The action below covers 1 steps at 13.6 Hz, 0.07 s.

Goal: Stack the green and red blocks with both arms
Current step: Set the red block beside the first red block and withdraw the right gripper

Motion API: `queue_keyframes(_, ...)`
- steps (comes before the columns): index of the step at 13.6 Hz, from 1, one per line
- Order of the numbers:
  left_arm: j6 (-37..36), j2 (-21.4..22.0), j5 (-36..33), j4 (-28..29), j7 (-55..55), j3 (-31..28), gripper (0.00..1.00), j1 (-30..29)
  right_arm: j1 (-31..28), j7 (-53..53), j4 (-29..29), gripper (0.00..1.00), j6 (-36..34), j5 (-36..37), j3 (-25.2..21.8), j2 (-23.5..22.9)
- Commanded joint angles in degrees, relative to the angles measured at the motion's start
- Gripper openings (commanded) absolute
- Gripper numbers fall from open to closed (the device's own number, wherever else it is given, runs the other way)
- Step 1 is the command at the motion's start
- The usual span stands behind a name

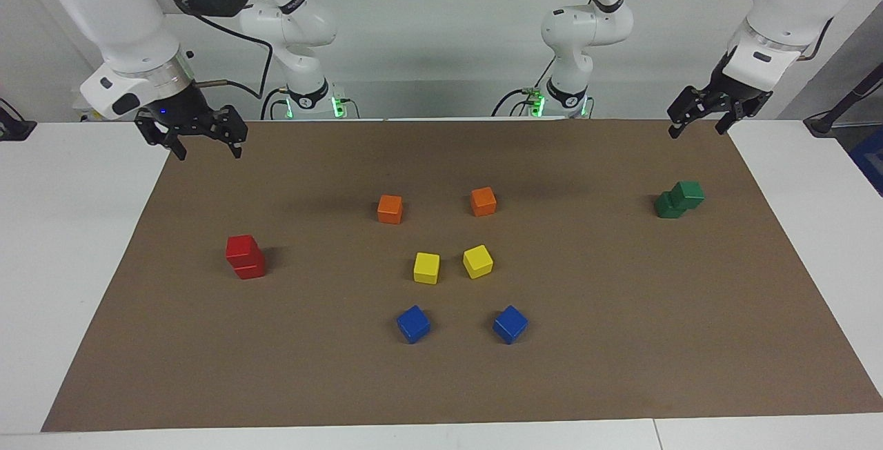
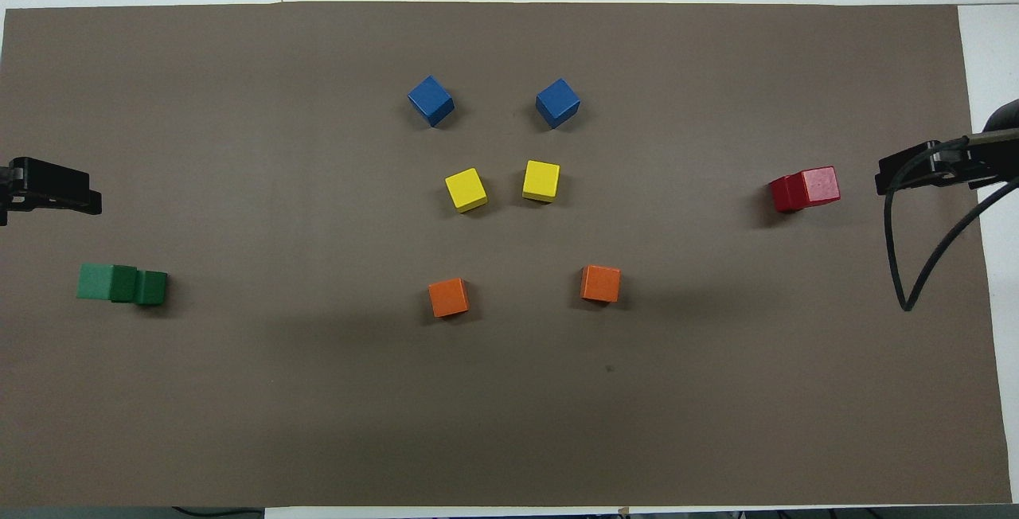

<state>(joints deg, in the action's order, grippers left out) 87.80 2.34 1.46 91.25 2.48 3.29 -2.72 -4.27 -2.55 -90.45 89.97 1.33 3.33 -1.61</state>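
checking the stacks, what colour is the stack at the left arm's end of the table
Dark green: the green stack shows best in the facing view.

Orange cubes (image 1: 390, 208), yellow cubes (image 1: 426, 267) and blue cubes (image 1: 413, 324) sit paired on a brown mat (image 1: 621, 339)

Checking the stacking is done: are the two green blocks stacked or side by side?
Stacked: the upper green block sits on the lower green block, offset, not squarely aligned.

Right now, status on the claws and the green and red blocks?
Left claw and right claw open, raised, empty. Green stack and red stack each two high, green top offset. Nothing in the way.
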Motion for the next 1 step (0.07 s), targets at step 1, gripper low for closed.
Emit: queue_keyframes(1,0.8,0.7,0.5,1.0,0.3,-0.3,1.0,0.1,-0.3,0.9,1.0,1.0,-0.9,0.2,0.4,-0.4)
